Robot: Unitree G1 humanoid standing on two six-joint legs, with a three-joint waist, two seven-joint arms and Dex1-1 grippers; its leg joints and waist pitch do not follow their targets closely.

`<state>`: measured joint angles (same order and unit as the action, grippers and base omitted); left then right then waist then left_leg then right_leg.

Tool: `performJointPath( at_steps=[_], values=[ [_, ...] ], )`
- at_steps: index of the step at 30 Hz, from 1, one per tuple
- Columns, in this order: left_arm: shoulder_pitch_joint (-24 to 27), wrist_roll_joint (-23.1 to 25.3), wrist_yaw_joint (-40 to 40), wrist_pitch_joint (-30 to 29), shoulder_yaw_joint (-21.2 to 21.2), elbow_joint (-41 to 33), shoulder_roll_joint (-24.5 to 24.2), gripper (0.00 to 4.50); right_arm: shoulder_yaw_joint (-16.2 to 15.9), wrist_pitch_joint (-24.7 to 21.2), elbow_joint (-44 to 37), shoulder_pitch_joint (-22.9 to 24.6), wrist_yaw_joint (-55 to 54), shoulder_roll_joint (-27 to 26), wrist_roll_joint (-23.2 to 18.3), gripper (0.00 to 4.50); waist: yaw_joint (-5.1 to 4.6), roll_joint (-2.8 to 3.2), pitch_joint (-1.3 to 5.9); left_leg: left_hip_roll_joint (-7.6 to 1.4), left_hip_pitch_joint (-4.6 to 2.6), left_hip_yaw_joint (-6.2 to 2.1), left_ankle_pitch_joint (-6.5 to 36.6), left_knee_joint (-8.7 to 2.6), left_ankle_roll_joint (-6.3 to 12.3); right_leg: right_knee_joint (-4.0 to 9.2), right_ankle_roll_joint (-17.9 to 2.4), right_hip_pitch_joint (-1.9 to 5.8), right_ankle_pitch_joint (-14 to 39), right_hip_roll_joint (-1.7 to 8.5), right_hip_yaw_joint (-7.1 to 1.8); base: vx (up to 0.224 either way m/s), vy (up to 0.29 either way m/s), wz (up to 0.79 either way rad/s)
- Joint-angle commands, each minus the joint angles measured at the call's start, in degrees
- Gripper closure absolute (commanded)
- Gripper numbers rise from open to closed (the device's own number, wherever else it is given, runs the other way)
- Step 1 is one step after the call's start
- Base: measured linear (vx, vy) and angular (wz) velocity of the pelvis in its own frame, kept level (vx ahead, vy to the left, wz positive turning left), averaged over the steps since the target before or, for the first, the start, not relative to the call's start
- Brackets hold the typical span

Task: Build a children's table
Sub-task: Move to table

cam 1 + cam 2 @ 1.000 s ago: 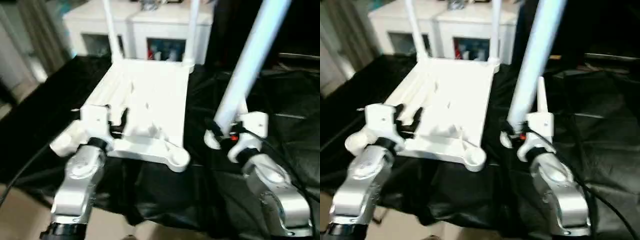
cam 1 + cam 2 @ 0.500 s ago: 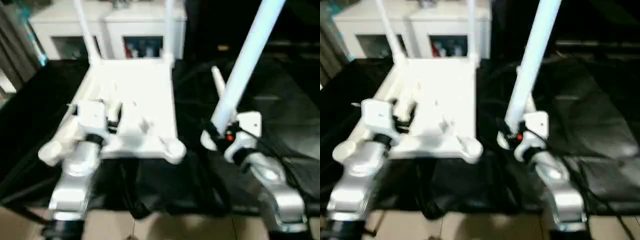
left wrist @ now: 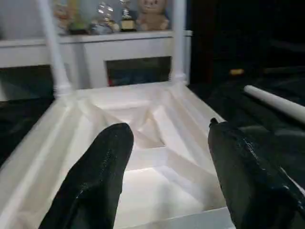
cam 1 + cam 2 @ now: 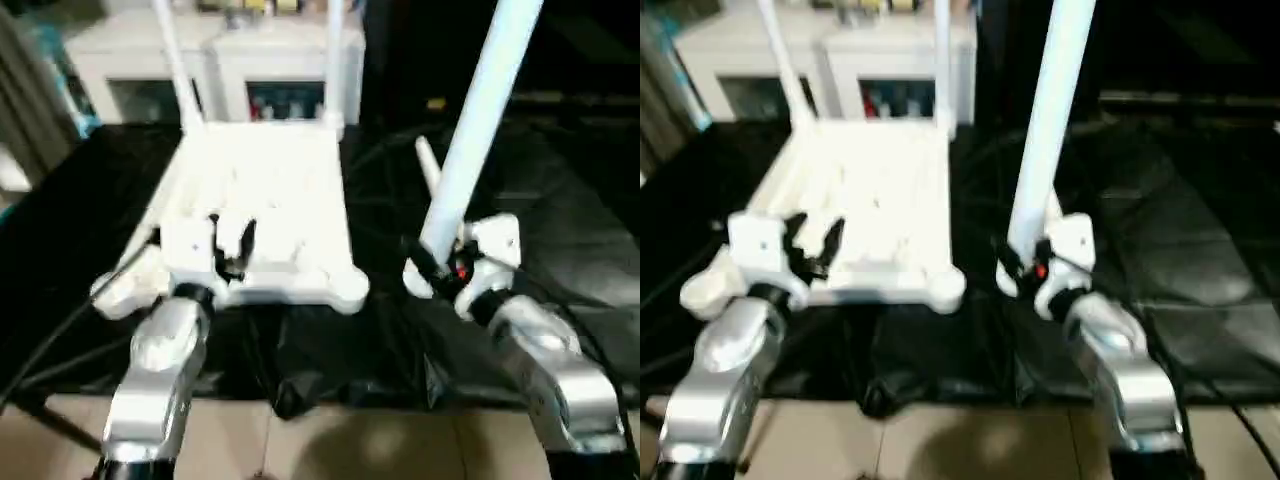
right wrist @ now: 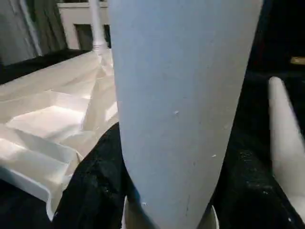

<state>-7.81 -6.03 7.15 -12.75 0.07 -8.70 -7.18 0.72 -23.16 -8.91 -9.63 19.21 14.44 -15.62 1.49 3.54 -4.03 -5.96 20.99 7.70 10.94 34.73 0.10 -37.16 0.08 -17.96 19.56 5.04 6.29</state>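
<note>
The children's table's white tabletop [image 4: 280, 190] lies underside up on black cloth, ribs showing [image 3: 143, 138]. Two white legs [image 4: 172, 70] [image 4: 334, 60] stand upright in its far corner sockets. My left gripper [image 4: 232, 245] hovers open over the tabletop's near left part, its black fingers [image 3: 100, 176] apart with nothing between them. My right gripper [image 4: 432, 268] is shut on the lower end of a third leg [image 4: 480, 130], which rises nearly upright just right of the tabletop's near right corner socket [image 4: 345, 290]. Another leg [image 4: 428, 165] lies on the cloth behind it.
White cabinets [image 4: 260, 60] with glass fronts stand behind the work surface, with small figures [image 3: 152, 12] on top. Black cloth [image 4: 570, 190] covers the surface out to the right. Tiled floor [image 4: 350, 450] lies below the near edge.
The camera has moved, shifting the whole picture. The leg in my right gripper stands a little more upright. Both grippers keep their openings.
</note>
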Motion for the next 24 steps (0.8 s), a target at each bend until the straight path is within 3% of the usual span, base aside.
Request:
performJointPath(
  at_steps=[1,2,3,4,5,6,7,8,9,10,11,12,13,14,15,16,17,18,19,20,21,22,23,24],
  values=[
    [0.2,0.0,0.2,-0.6,0.2,-0.9,0.0,1.52,0.0,-0.1,-1.3,-1.0,0.2,0.0,0.0,2.57,-0.05,-2.51,0.87,-0.90,-4.17,-1.87,17.6,9.72,1.62,16.04,-8.4,-2.44,53.1,12.17,-4.88,0.128,-0.033,0.47],
    [0.2,0.1,0.2,-0.6,0.1,-0.9,0.0,1.52,0.0,0.0,-1.3,-0.9,0.1,0.0,-0.1,2.57,-0.53,-2.49,1.22,-1.02,0.28,-2.89,9.0,11.07,1.89,14.81,-8.8,2.62,53.6,12.84,-6.04,0.128,-0.033,0.47],
    [0.3,0.3,0.3,-0.7,0.0,-1.0,0.0,1.52,0.0,0.0,-1.3,-0.8,0.0,0.0,-0.1,2.57,0.25,-1.61,0.38,-3.16,2.70,-3.60,8.5,10.59,1.61,14.04,-6.1,5.01,52.9,13.98,-5.67,0.123,0.027,0.34],
    [0.4,0.3,0.4,-0.7,-0.1,-1.1,0.1,1.52,-0.2,0.1,-1.3,-0.6,-0.1,0.0,-0.1,2.57,0.88,-0.17,1.52,-4.37,-0.25,-2.88,16.5,4.31,2.30,11.80,-8.7,6.46,40.9,9.35,-1.25,0.086,0.064,0.57],
    [0.4,0.3,0.4,-0.7,-0.1,-1.1,0.1,1.52,-0.2,0.1,-1.3,-0.6,-0.1,0.0,-0.1,2.57,0.88,-0.17,1.52,-4.37,-0.25,-2.88,16.5,4.31,2.30,11.80,-8.7,6.46,40.9,9.35,-1.25,0.086,0.064,0.57],
    [0.5,0.4,0.4,-0.8,-0.1,-1.2,0.1,1.52,-0.3,0.2,-1.4,-0.4,-0.1,0.1,-0.1,2.57,-0.15,1.80,2.83,-4.95,-1.36,-5.63,16.4,-2.20,5.41,7.31,-7.6,6.15,23.5,1.28,2.35,0.118,0.073,0.72],
    [0.5,0.4,0.4,-0.8,-0.2,-1.2,0.1,1.52,-0.3,0.2,-1.5,-0.2,-0.1,0.0,-0.1,2.57,-4.32,2.79,3.54,-8.70,-9.08,-12.94,23.0,-5.55,12.63,-1.37,-5.1,-0.67,10.0,-2.14,1.20,0.171,0.077,0.53],
    [0.5,0.5,0.4,-0.8,-0.3,-1.3,0.0,1.52,-0.3,0.1,-1.7,0.0,-0.1,0.0,0.0,2.57,-4.80,3.40,4.52,-8.19,-10.71,-15.31,19.6,-3.86,19.72,-4.55,-1.8,-3.40,4.4,-2.39,-0.58,0.171,0.077,0.53],
    [0.5,0.5,0.4,-0.8,-0.4,-1.3,0.0,1.52,-0.3,0.1,-1.8,0.2,0.0,-0.1,0.1,2.57,-4.71,3.33,4.24,-7.56,-10.41,-15.81,16.1,-3.39,22.52,-5.73,-0.1,-4.77,3.4,-2.48,-1.31,0.181,0.073,0.39],
    [0.5,0.5,0.4,-0.8,-0.5,-1.2,-0.1,1.52,-0.3,0.1,-1.9,0.3,0.0,-0.2,0.2,2.57,-4.88,2.61,3.79,-6.71,-9.68,-16.24,9.3,-3.41,26.19,-6.85,2.4,-6.63,1.5,-2.24,-2.45,0.167,0.041,0.42],
    [0.5,0.5,0.4,-0.8,-0.5,-1.2,-0.1,1.52,-0.3,0.1,-1.9,0.4,0.0,-0.2,0.2,2.57,-4.87,2.20,4.02,-6.41,-9.69,-16.09,5.9,-3.39,26.97,-7.06,3.6,-7.43,0.2,-2.03,-3.06,0.167,0.041,0.42],
    [0.5,0.5,0.5,-0.9,-0.5,-1.2,0.0,1.52,-0.3,0.1,-2.0,0.4,-0.1,-0.2,0.3,2.57,-4.61,-0.12,4.48,-4.49,-8.29,-14.15,-2.6,-3.42,25.11,-4.19,3.7,-8.43,-6.4,-0.37,-6.18,0.157,-0.003,0.43],
    [0.5,0.5,0.5,-0.9,-0.5,-1.2,0.0,1.52,0.0,0.2,-2.0,0.5,-0.4,-0.6,0.1,2.57,-4.60,-0.80,4.48,-3.47,-8.99,-10.67,-1.5,-3.05,20.47,-1.21,1.5,-8.26,-8.8,0.58,-6.86,0.181,-0.049,0.30],
    [0.5,0.6,0.6,-0.9,-0.5,-1.2,0.0,1.52,0.2,0.2,-1.9,0.6,-0.7,-0.9,0.0,2.57,-3.41,-4.24,4.23,2.13,-4.62,-6.41,8.8,-1.24,14.61,4.47,-0.1,-0.86,-7.1,2.00,-11.23,0.181,-0.049,0.30],
    [0.4,0.6,0.6,-1.2,-0.6,-1.1,0.1,1.52,0.9,-0.2,-1.8,0.6,-1.7,-1.6,-0.4,2.57,-1.81,-5.67,2.82,4.09,-2.54,-4.37,12.9,3.44,12.54,8.98,-0.7,0.56,10.0,4.37,-14.19,0.173,-0.066,0.26],
    [0.3,-0.5,0.8,-1.3,-0.3,-1.0,0.5,1.52,0.9,0.0,-1.6,0.6,-1.7,-1.6,-0.2,2.57,-0.61,-4.49,4.66,3.16,0.84,-4.52,6.6,7.78,6.33,6.72,-12.1,5.06,4.8,6.96,-17.37,0.159,-0.053,0.19],
    [0.3,-0.9,0.9,-1.4,-0.2,-0.9,0.8,1.52,0.9,0.1,-1.6,0.6,-1.7,-1.5,-0.1,2.57,-0.61,-4.49,4.66,3.16,0.84,-4.52,6.6,7.78,6.33,6.72,-12.1,5.06,4.8,6.96,-17.37,0.159,-0.053,0.19],
    [0.2,-1.1,0.8,-1.5,-0.1,-0.8,0.9,1.52,0.9,0.3,-1.6,0.7,-1.7,-1.4,0.0,2.57,0.27,-3.68,4.56,2.49,2.07,-4.99,-0.1,8.14,3.03,5.12,-15.8,4.53,-18.5,6.13,-16.68,0.164,-0.020,0.11],
    [0.2,-1.1,0.7,-1.6,-0.1,-0.8,1.0,1.52,0.9,0.4,-1.6,0.8,-1.8,-1.4,0.1,2.57,0.78,-3.14,4.85,0.46,3.25,-5.68,-6.9,6.16,0.88,2.75,-17.8,4.90,-43.0,5.60,-14.81,0.072,0.001,0.16],
    [-0.1,-1.2,0.8,-1.2,0.1,-0.3,1.0,1.52,0.9,0.5,-1.8,1.0,-1.9,-1.5,0.1,2.57,1.56,-1.09,5.18,-1.58,2.98,-5.48,-16.1,1.20,-0.33,0.55,-14.5,3.07,-52.5,1.39,-10.78,0.072,0.001,0.16],
    [-0.2,-0.9,0.8,-0.9,0.0,0.1,0.9,1.52,1.0,0.5,-2.0,1.2,-2.0,-1.6,0.1,2.57,1.56,0.59,5.51,-3.85,1.50,-5.33,-23.0,0.32,1.66,-0.71,-9.5,0.14,-47.4,-2.38,-8.01,-0.053,-0.008,0.03],
    [-0.5,-0.2,0.7,-0.9,-0.3,0.4,0.7,1.52,1.0,0.4,-2.2,1.5,-2.1,-1.7,0.1,2.57,1.29,2.11,6.72,-8.91,-1.97,-7.92,-31.4,1.14,3.39,-1.73,-8.0,-2.98,-34.1,-0.22,-7.64,0.000,0.000,0.00],
    [-0.5,-0.2,0.7,-0.9,-0.3,0.4,0.7,1.52,1.0,0.4,-2.2,1.5,-2.1,-1.7,0.1,2.57,1.29,2.11,6.72,-8.91,-1.97,-7.92,-31.4,1.14,3.39,-1.73,-8.0,-2.98,-34.1,-0.22,-7.64,0.000,0.000,0.00],
    [-0.7,-0.1,0.6,-1.0,-0.4,0.5,0.7,1.52,1.0,0.4,-2.3,1.6,-2.2,-1.8,0.1,2.57,1.43,1.88,6.28,-9.97,-2.31,-8.57,-32.8,0.40,3.30,-0.42,-8.1,-3.56,-23.0,1.14,-8.04,0.000,0.000,0.00]
  ],
)
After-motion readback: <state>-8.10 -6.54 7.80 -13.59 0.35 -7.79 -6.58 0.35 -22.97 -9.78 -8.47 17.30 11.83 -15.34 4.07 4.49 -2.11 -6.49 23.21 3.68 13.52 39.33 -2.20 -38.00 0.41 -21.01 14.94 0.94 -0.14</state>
